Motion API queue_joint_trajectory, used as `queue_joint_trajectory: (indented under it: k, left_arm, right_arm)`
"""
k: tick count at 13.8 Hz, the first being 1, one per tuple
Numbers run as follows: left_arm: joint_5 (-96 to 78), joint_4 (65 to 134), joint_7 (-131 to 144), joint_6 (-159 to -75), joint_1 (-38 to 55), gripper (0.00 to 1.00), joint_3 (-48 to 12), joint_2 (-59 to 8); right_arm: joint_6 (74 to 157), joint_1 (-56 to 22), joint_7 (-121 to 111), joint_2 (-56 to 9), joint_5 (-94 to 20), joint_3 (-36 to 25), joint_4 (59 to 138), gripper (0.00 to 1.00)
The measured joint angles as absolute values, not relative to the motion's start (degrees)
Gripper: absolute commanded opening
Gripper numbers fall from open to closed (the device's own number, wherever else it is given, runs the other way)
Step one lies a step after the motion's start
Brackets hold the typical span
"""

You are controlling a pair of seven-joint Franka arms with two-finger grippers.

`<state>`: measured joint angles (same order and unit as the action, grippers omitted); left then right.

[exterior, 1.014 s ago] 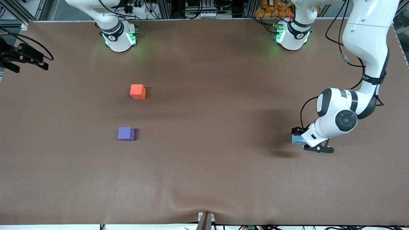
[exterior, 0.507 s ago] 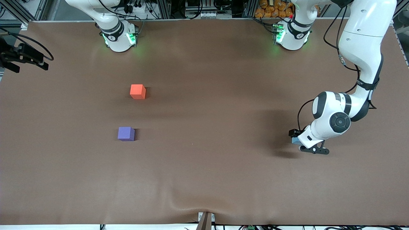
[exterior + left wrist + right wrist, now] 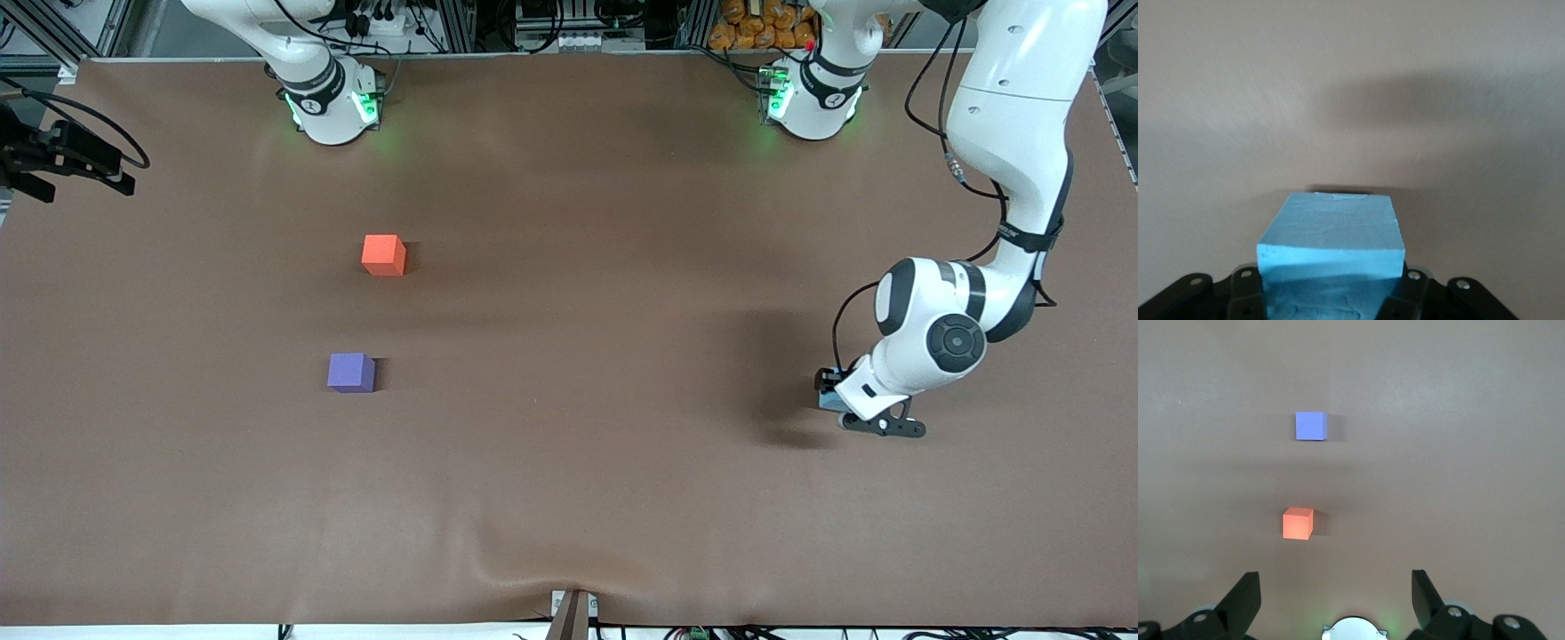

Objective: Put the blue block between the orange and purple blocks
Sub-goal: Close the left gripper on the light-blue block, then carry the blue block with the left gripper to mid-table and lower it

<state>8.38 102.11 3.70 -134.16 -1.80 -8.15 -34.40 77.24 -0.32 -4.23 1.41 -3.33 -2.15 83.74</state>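
Now, in the front view, we see the left gripper [image 3: 852,411] low at the left arm's end of the table, well apart from the orange block [image 3: 384,254] and the purple block [image 3: 351,372], which lies nearer the camera than the orange one. Its wrist view shows the fingers pinching the blue block [image 3: 1331,250] squarely, so we should lift straight before carrying. From the right wrist view, the waiting right gripper [image 3: 1335,595] hangs spread high above the orange block, and the gap between the two blocks looks ample.

White glossy arm shells [image 3: 1013,89], black joint bands, black cabling; green status lights at bases [image 3: 333,107].
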Motion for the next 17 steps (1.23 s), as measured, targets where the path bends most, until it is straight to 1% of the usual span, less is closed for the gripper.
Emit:
queue_joint_trajectory:
  k: [3, 5, 6, 10, 14, 17]
  left_arm:
    - [7.3, 96.2, 11.2, -125.7, -0.6, 0.00, -11.2, -33.8]
    - [7.3, 92.9, 19.1, -120.8, 2.7, 0.00, -13.1, -33.3]
    - [7.2, 91.9, 23.0, -119.8, 5.3, 0.00, -13.4, -33.2]
    - [5.9, 89.4, 37.5, -119.4, 16.6, 0.00, -13.6, -34.1]
    - [3.5, 84.1, 46.8, -119.5, 26.8, 0.00, -13.5, -38.5]
    - [3.5, 82.8, 51.3, -121.7, 34.5, 0.00, -13.1, -41.1]
  right_arm:
    - [77.2, -0.3, -4.2, 1.4, -3.3, -2.2, 83.7, 1.00]
    - [77.2, -0.3, -4.2, 1.4, -3.3, -2.2, 83.7, 1.00]
    - [77.2, -0.3, -4.2, 1.4, -3.3, -2.2, 83.7, 1.00]
    - [77.2, -0.3, -4.2, 1.4, -3.3, -2.2, 83.7, 1.00]
    - [77.2, -0.3, -4.2, 1.4, -3.3, -2.2, 83.7, 1.00]
    - [77.2, -0.3, -4.2, 1.4, -3.3, -2.2, 83.7, 1.00]
